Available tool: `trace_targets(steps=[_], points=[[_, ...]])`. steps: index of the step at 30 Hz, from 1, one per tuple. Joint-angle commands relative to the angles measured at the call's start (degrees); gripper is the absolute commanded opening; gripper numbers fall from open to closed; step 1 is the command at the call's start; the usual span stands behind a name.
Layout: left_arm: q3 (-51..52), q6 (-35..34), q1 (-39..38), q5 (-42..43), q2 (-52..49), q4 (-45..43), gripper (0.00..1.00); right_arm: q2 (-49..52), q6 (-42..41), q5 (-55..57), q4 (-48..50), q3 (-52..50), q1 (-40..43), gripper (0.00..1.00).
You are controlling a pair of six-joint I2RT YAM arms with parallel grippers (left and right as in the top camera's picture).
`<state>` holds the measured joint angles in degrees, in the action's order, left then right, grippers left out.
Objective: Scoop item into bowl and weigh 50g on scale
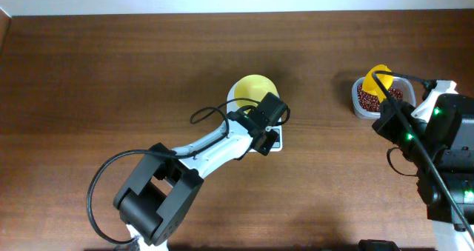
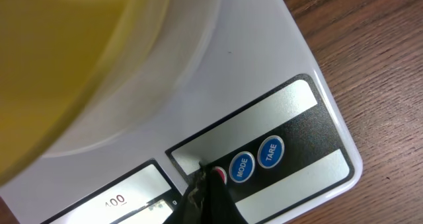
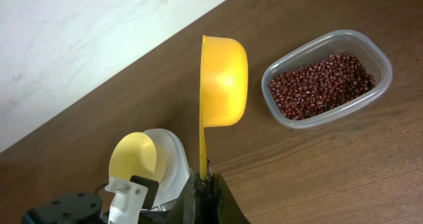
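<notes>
The pale-yellow bowl (image 1: 253, 88) stands on the white scale (image 1: 277, 142). In the left wrist view the bowl (image 2: 66, 59) fills the upper left and the scale (image 2: 264, 72) shows a lit display. My left gripper (image 1: 271, 135) is shut, and its tip (image 2: 210, 176) touches the scale's red button (image 2: 221, 176). My right gripper (image 1: 391, 109) is shut on the handle of an empty yellow scoop (image 3: 223, 85), gripping it at its lower end (image 3: 203, 178). It holds the scoop above the table, beside the beans (image 3: 320, 85). From overhead the scoop (image 1: 379, 81) overlaps the beans (image 1: 365, 97).
The beans lie in a clear plastic container (image 3: 380, 55) at the right side of the wooden table (image 1: 111, 73). Blue MODE (image 2: 242, 166) and TARE (image 2: 270, 152) buttons sit beside the red one. The bowl (image 3: 135, 156) and the left arm also show in the right wrist view.
</notes>
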<state>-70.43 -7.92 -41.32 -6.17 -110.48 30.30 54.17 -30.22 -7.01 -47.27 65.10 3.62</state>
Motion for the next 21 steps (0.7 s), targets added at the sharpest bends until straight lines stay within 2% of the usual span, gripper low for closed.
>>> trace_targets(steps=[1,8,11,21], points=[[0.37,0.72,0.07,2.56,-2.47,-0.07,0.00,-0.17,-0.02,-0.11,-0.11,0.85,0.26,0.04],[0.37,0.72,0.07,2.29,-2.47,-0.72,0.00,-0.17,0.00,-0.11,-0.11,0.85,0.26,0.04],[0.37,0.72,0.07,-1.07,-2.47,-0.48,0.00,-0.17,-0.02,-0.11,-0.09,0.85,0.26,0.04],[0.37,0.72,0.11,-1.14,-2.47,0.61,0.00,-0.17,-0.02,-0.11,-0.11,0.85,0.26,0.04]])
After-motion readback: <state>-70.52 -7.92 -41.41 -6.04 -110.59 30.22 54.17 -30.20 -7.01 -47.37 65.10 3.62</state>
